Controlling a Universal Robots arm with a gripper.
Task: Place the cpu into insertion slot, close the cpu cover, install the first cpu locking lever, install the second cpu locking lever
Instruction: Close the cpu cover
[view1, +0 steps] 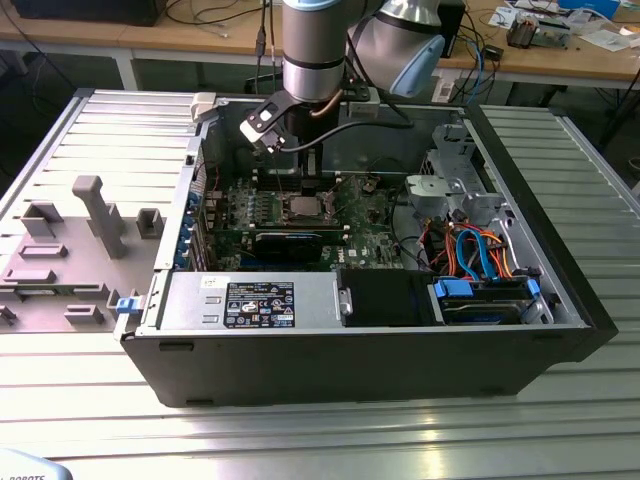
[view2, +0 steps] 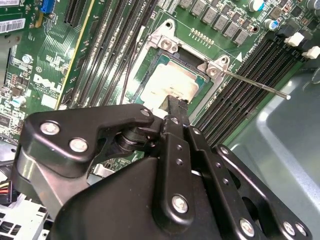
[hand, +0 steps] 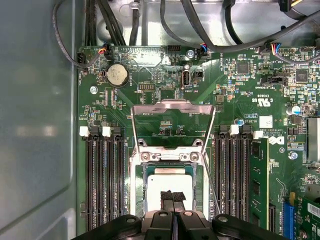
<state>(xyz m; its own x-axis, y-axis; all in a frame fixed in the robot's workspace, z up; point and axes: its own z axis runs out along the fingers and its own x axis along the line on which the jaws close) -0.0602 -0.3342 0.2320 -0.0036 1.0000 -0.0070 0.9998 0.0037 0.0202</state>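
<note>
- Claw (hand: 172, 196): the two black fingers are pressed together with nothing between them, in both wrist views (view2: 176, 104). The tips sit over the near edge of the cpu. I cannot tell whether they touch it.
- Cpu (hand: 170, 180): lies flat in the socket (hand: 135, 186), silver top up, square to the rim; also seen in the second wrist view (view2: 172, 82).
- Cover (hand: 172, 105): swung up on its hinge at the far side of the socket and standing open, with green board visible through its window.
- Lever (view2: 255, 85): a thin metal rod angled out from the socket corner, raised over the memory slots (view2: 240, 87), not latched.
- Board (hand: 240, 100): the socket is near its middle, with black memory slots (hand: 102, 180) on both sides and a coin battery (hand: 116, 75) beyond the cover.
- Exterior view: the arm (view1: 313, 50) reaches down into the open computer case (view1: 350, 360), which lies near the middle of the slatted metal bench (view1: 300, 440). A grey parts tray (view1: 70, 250) is just beside it, at the exterior view's left.
</note>
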